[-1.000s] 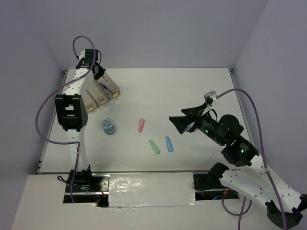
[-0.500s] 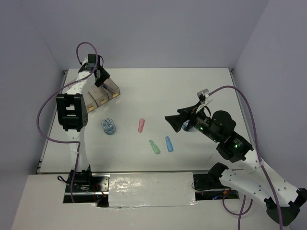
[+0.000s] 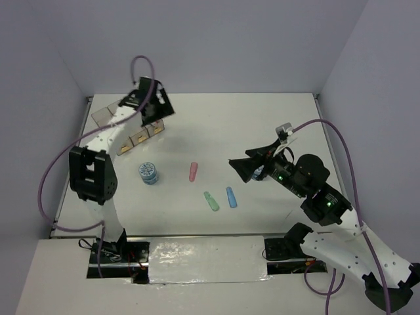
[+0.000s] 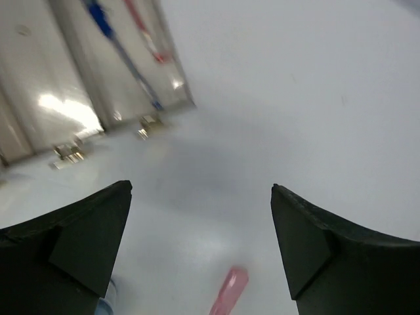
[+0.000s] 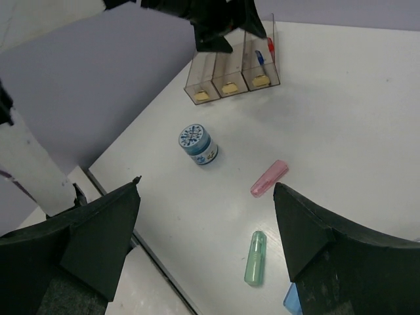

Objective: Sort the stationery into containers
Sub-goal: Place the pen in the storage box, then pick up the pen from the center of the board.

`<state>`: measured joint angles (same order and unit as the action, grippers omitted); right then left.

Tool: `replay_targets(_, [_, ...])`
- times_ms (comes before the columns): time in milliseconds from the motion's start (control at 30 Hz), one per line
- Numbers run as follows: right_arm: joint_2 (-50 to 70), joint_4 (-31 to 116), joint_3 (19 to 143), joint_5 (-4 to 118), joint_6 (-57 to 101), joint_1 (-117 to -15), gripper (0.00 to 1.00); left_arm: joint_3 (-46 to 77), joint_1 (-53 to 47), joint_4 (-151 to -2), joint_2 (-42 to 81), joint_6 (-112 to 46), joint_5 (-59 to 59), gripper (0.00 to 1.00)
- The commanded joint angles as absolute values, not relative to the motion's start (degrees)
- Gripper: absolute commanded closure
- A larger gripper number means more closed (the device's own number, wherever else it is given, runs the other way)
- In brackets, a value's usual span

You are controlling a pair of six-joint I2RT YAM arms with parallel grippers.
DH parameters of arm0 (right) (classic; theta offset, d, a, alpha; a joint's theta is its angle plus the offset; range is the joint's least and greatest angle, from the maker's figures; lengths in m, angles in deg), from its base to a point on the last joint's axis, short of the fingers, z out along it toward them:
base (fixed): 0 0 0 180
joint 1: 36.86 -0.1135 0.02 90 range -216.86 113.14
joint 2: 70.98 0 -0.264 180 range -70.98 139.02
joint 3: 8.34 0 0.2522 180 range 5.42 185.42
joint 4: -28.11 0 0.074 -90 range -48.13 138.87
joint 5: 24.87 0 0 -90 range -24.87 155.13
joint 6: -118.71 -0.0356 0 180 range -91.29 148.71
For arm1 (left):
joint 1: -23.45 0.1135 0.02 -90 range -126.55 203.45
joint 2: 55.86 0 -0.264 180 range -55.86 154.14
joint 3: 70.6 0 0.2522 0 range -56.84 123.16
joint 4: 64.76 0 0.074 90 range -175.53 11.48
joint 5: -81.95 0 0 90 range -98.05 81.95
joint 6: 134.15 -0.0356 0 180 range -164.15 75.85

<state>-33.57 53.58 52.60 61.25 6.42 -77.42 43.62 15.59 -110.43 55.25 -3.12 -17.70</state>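
**Both grippers empty; three bars and two tape rolls not yet binned**

L gripper [image 4: 200, 197]: jaws spread wide, nothing between them, hovering just off the label end of the clear bins [image 5: 216, 75]. R gripper [image 5: 207, 190]: likewise spread and empty, held high above the table [image 3: 262, 118] w/ the loose items below it.

Location: blue pen [image 4: 105, 20] & red pen [image 4: 147, 39] lay lengthwise in one end bin. Pink bar [image 5: 270, 178], green bar [image 5: 254, 258], blue bar [image 3: 231, 197] & two tape rolls [image 5: 197, 144] sat on the open table, none touching.

Handling (judged): bars appeared light, stiff & smooth, so apt to skid or swivel if pinched near an end. Take each at mid-length, jaws across the narrow width. Roll near the bins appeared light w/ a curved wall. Take it square across the dia., else it may squirt out.

Axes, top view: pink & blue ran approx. near-far, each w/ a slight lean. Green lay diagonal, far end to the left. Roll near the bins stood on a flat face, axis vertical, patterned face up.
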Motion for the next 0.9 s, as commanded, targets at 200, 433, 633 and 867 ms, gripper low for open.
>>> replay_targets(200, [-41.08,63.13,53.85,60.20,5.51,-77.56,0.09,13.92,-16.01,-104.64,36.87,-11.37,-24.74,0.01])
replay_targets(433, [-46.10,67.62,51.74,60.82,4.71,-77.47,0.00,8.46,-17.42,-100.41,40.01,-11.37,-25.98,0.01])
replay_targets(633, [-47.87,67.62,48.58,59.42,4.89,-77.47,0.00,10.30,-17.33,-96.81,47.04,-12.16,-24.40,0.01])
replay_targets(867, [-46.99,66.40,47.52,58.71,5.06,-77.55,0.00,10.40,-16.72,-95.23,51.72,-10.93,-23.87,0.34])
